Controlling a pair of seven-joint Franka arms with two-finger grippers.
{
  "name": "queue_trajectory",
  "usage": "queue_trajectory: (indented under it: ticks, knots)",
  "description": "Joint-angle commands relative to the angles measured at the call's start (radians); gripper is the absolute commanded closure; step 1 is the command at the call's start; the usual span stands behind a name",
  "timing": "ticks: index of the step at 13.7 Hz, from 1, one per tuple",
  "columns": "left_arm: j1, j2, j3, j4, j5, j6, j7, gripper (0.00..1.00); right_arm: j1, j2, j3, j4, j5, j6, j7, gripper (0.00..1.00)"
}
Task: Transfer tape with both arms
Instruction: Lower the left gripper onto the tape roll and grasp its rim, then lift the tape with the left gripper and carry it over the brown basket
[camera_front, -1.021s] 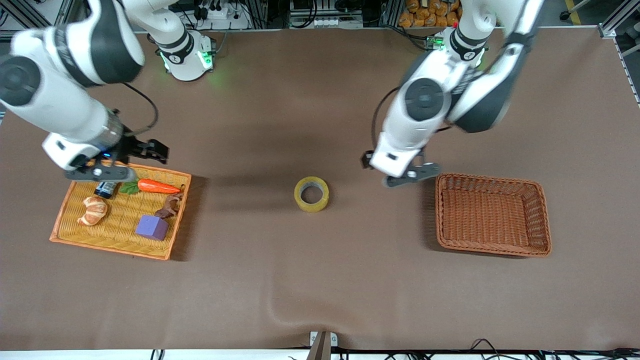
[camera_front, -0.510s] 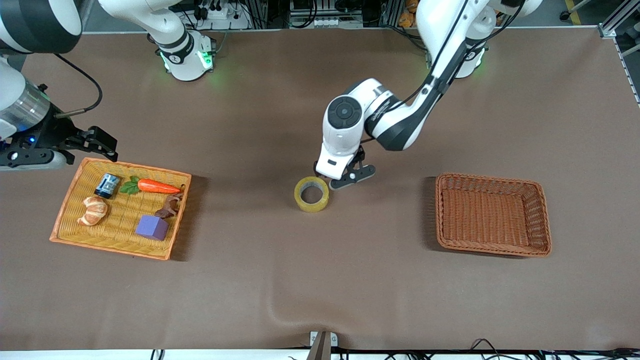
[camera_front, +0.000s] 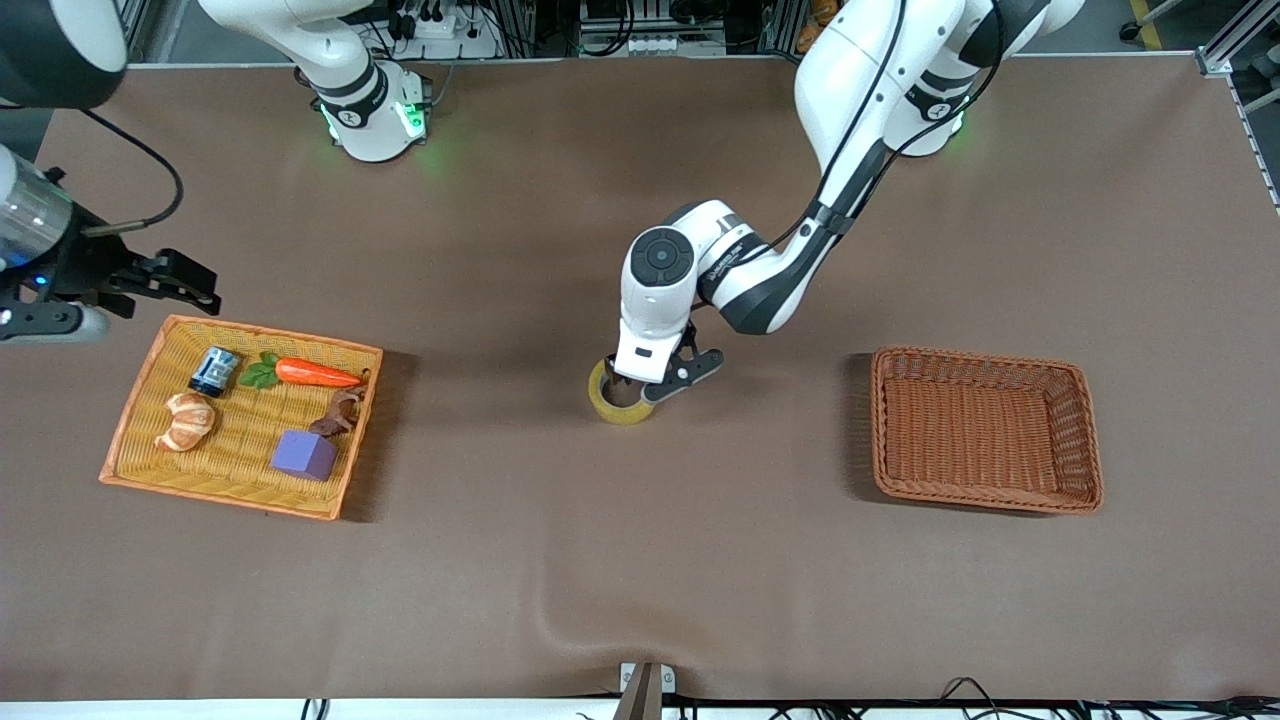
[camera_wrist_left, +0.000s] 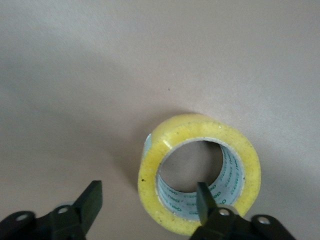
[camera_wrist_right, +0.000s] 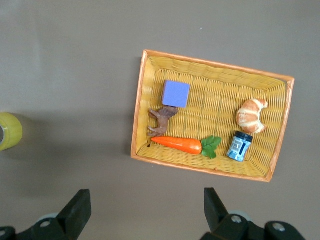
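Right gripper (camera_front: 190, 285) has pulled up and away since a second ago, when it hung right over the yellow wicker tray (camera_front: 150, 465). Now it sits off that tray's edge toward the robots, fingers (camera_wrist_right: 77, 210) spread wide with nothing between them.

The tray holds a blue can (camera_front: 215, 371), a carrot (camera_front: 315, 373), a croissant (camera_front: 187, 421), a brown toy animal (camera_front: 340, 411) and a purple block (camera_front: 305, 455), none of it moved.

The left gripper (camera_front: 628, 392) was up by the brown basket (camera_front: 985, 428) and has swung down over the tape (camera_front: 622, 405), which lies flat mid-tabletop, same spot as before. Both fingers are above the roll, neither inside the ring yet. Still spread, not pinching yet.
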Motion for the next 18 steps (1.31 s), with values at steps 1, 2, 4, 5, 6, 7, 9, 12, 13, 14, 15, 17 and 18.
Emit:
queue_trajectory:
  ticks: [1, 2, 4, 5, 6, 7, 9, 12, 13, 14, 15, 17, 18]
  knots:
    - [-0.013, 0.045, 0.009, 0.035, 0.026, 0.027, -0.027, 0.42, -0.091, -0.019, 0.098, 0.014, 0.018, -0.024, -0.008, 0.0]
    - [-0.016, 0.056, 0.009, 0.036, 0.028, 0.037, -0.027, 0.55, -0.098, -0.028, 0.1, 0.006, 0.018, -0.026, -0.01, 0.0]
    - [-0.025, 0.067, 0.011, 0.036, 0.028, 0.051, -0.027, 0.83, -0.133, -0.036, 0.124, 0.011, 0.018, -0.061, -0.01, 0.0]
    - [-0.025, 0.062, 0.012, 0.036, 0.034, 0.051, -0.023, 1.0, -0.173, -0.044, 0.168, 0.011, 0.018, -0.065, -0.01, 0.0]
    - [-0.024, 0.053, 0.014, 0.035, 0.041, 0.05, -0.021, 1.0, -0.19, -0.05, 0.19, 0.009, 0.017, -0.07, -0.01, 0.0]
    - [-0.016, 0.032, 0.015, 0.035, 0.043, 0.05, -0.021, 1.0, -0.19, -0.05, 0.189, 0.014, 0.017, -0.091, -0.011, 0.0]
    - [0.024, -0.014, 0.023, 0.03, 0.052, 0.042, -0.018, 1.0, -0.195, -0.053, 0.182, 0.019, 0.017, -0.121, -0.013, 0.0]
    - [0.077, -0.137, 0.02, 0.012, 0.051, -0.054, 0.002, 1.0, -0.212, -0.048, 0.175, 0.037, 0.018, -0.118, -0.054, 0.0]
    - [0.108, -0.18, 0.015, 0.009, 0.049, -0.106, 0.034, 1.0, -0.213, -0.045, 0.17, 0.054, 0.017, -0.124, -0.057, 0.0]
    - [0.14, -0.22, 0.012, 0.007, 0.036, -0.149, 0.08, 1.0, -0.213, -0.045, 0.167, 0.052, 0.017, -0.127, -0.057, 0.0]
    - [0.172, -0.254, 0.008, 0.006, 0.032, -0.183, 0.116, 1.0, -0.213, -0.047, 0.167, 0.052, 0.017, -0.127, -0.054, 0.0]
    - [0.238, -0.311, 0.001, -0.002, 0.008, -0.229, 0.188, 1.0, -0.212, -0.05, 0.167, 0.054, 0.013, -0.127, -0.051, 0.0]
    - [0.272, -0.341, 0.0, -0.01, -0.007, -0.255, 0.242, 1.0, -0.212, -0.051, 0.167, 0.054, 0.013, -0.128, -0.057, 0.0]
